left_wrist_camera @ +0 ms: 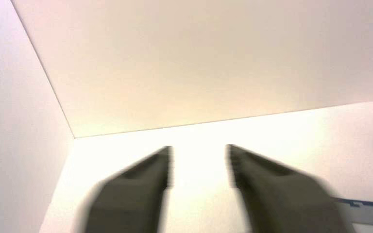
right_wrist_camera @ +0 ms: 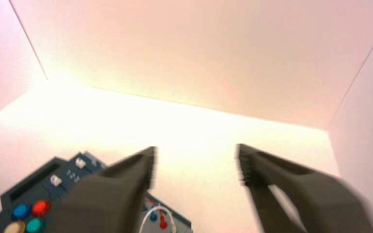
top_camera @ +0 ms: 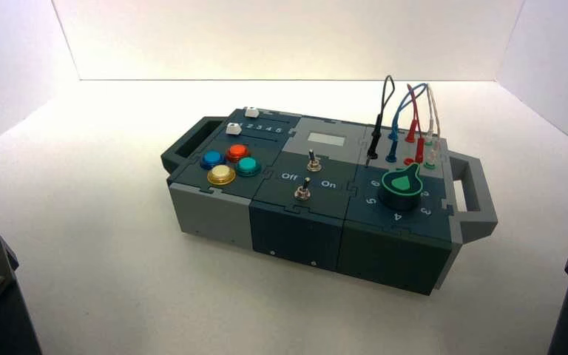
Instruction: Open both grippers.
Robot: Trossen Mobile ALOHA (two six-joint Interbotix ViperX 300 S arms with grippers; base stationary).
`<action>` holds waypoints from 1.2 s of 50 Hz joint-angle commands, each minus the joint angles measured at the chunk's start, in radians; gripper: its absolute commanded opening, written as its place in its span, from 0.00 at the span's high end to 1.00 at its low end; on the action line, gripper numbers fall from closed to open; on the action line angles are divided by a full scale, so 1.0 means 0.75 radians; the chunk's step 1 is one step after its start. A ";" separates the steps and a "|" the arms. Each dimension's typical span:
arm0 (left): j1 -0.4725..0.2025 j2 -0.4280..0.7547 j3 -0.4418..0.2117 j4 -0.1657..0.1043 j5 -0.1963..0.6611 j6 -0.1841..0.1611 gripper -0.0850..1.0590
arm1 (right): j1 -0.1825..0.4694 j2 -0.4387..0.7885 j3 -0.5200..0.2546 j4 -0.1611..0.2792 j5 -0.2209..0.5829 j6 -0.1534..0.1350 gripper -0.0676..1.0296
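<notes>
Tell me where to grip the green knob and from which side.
Grip the knob across its round dark base, coming straight down from above: it stands upright on the box's right top face. The green pointer narrows to a tip, so it probably gives a poorer hold. The wires behind it crowd that side.

Bright glare behind the box (top_camera: pixel 325 192); soft shadow at its front. Both wrist views: fingers (left_wrist_camera: pixel 141 189) (right_wrist_camera: pixel 121 194) blurred.
</notes>
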 commanded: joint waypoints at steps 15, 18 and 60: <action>0.006 0.033 -0.008 0.004 -0.025 0.012 0.03 | -0.002 0.082 -0.041 0.020 -0.022 0.002 0.03; 0.004 0.045 -0.010 0.010 -0.027 0.016 0.03 | -0.002 0.082 -0.039 0.025 -0.022 0.002 0.03; 0.008 0.153 -0.037 0.016 -0.045 0.051 0.03 | -0.002 0.084 -0.037 0.041 -0.027 0.002 0.03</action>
